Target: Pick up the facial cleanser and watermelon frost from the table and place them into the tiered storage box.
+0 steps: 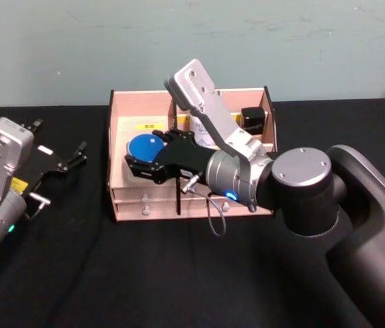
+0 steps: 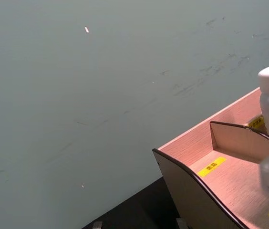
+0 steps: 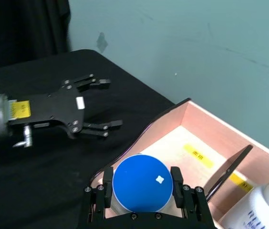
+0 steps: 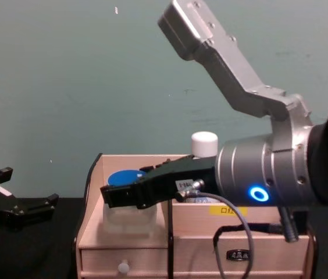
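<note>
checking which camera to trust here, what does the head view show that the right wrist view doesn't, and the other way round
Head view alone: the tiered storage box's drawer front with its white knobs, a small black item in its back right compartment, and the right arm's silver body.

Right wrist view alone: the right hand's fingers pressing the blue-lidded jar on both sides.

Both: the jar over the left compartment, yellow labels, the open left hand beside the box.

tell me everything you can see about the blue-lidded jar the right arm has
The jar is short and round, with a flat bright blue lid bearing a small white mark and a clear, frosted-looking body below. It stands upright between the black fingers of the right end effector, which press on opposite sides of the lid. It sits over the left compartment of the tiered storage box; whether its base touches the wooden floor cannot be told.
</note>
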